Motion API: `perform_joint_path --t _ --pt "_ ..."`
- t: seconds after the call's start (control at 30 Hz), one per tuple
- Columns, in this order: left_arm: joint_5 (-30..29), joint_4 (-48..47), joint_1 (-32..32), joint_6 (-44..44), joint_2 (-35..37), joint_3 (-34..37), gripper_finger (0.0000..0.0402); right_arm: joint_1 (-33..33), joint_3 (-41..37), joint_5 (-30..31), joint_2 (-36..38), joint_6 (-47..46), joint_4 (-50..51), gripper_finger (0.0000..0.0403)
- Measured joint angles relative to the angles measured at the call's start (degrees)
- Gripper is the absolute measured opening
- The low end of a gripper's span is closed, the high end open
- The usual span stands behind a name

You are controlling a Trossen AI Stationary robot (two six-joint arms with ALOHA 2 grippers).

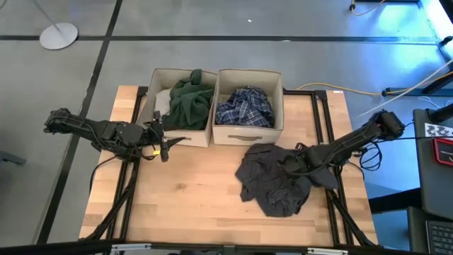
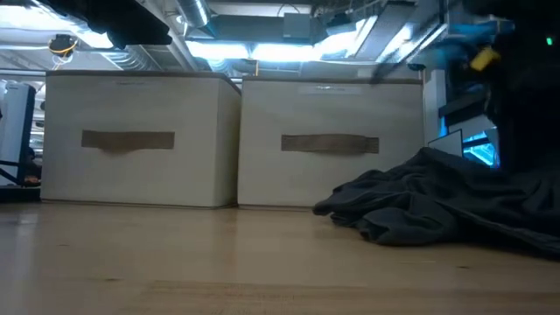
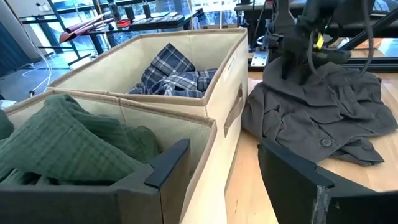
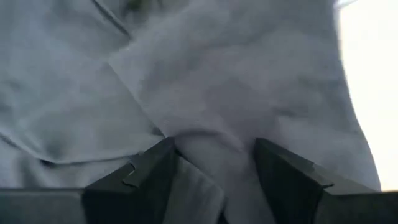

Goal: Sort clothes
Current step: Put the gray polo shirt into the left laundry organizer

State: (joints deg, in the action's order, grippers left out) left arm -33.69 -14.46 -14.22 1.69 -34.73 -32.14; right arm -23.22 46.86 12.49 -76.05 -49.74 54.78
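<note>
The dark grey garment point(image 1: 272, 185) lies crumpled on the table in front of the right box, and also shows in the low view point(image 2: 455, 197). The dark green garment point(image 1: 190, 99) and the white one point(image 1: 163, 101) lie in the left beige box point(image 1: 159, 74). The plaid garment point(image 1: 244, 108) lies in the right beige box point(image 1: 248, 71). My right gripper point(image 1: 289, 164) is down on the grey garment's far right part, its fingers apart. My left gripper point(image 1: 164, 145) is open and empty, level, by the front wall of the left box. My right gripper point(image 4: 214, 158) comes slanting down from the table's right. Its open fingertips point(image 4: 155, 165) rest on the grey garment, with a raised ridge of cloth point(image 4: 211, 146) between them. The garment lies slack on the table.
The two boxes stand side by side at the table's far middle. Bare wood point(image 1: 191, 191) lies in front of the boxes and to the left of the grey garment. Black frame rails point(image 1: 322, 120) run along both sides of the table.
</note>
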Motion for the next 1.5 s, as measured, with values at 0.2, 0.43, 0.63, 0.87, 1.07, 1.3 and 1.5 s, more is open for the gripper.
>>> perform_joint_path --t 0.2,0.43,0.63,0.87,1.07,1.3,1.5 --pt "0.0 0.1 0.0 -0.2 -0.4 0.0 0.018 0.0 -5.8 -3.1 -1.9 4.4 -6.5 0.0225" --pt "0.0 0.2 0.0 -0.2 -0.6 0.0 0.018 0.0 -10.9 -0.8 -5.7 15.9 -19.7 0.0225" --pt "0.0 0.3 0.0 -0.2 -0.6 0.0 0.018 2.2 -11.2 0.7 -8.3 20.0 -21.5 0.0224" --pt "0.0 0.3 0.0 -0.2 -0.6 0.0 0.018 6.8 -11.4 -3.2 -8.6 22.6 -24.5 0.0164" --pt "0.0 0.3 0.0 -0.2 -0.6 0.0 0.018 9.1 -11.3 -5.3 -8.6 24.2 -24.5 0.0069" --pt "0.0 0.3 0.0 -0.2 -0.6 0.0 0.018 9.0 -11.3 -6.6 -8.6 27.5 -24.7 0.0035" --pt "0.0 0.3 0.0 -0.1 -0.6 0.0 0.018 8.9 -8.6 -7.8 -9.1 27.3 -24.8 0.0035"
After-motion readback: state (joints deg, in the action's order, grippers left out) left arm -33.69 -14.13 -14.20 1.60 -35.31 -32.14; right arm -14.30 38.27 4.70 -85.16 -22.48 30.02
